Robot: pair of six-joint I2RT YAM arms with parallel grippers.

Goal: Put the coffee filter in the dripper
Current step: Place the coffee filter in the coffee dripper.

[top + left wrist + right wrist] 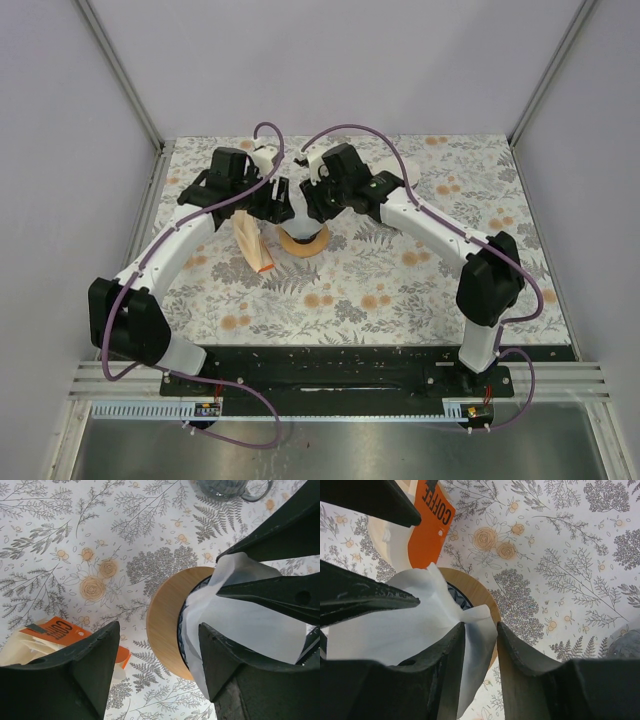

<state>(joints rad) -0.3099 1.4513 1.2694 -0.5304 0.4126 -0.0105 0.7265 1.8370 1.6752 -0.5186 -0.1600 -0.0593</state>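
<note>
The white paper coffee filter (250, 625) stands in the dripper, whose wooden ring (165, 620) lies on the floral table. In the top view the dripper (303, 243) sits between both arms. My right gripper (480, 630) is slightly open, with a loose flap of the filter (420, 615) between its fingers. My left gripper (157, 650) is wide open and empty. It straddles the ring's near edge, its right finger (225, 665) against the filter. Both grippers (278, 200) (312, 200) hover just above the dripper.
A pack of filters with an orange label (60, 632) lies left of the dripper, also seen in the right wrist view (432, 525) and the top view (253, 245). A grey glass vessel with a handle (227, 487) stands beyond the dripper.
</note>
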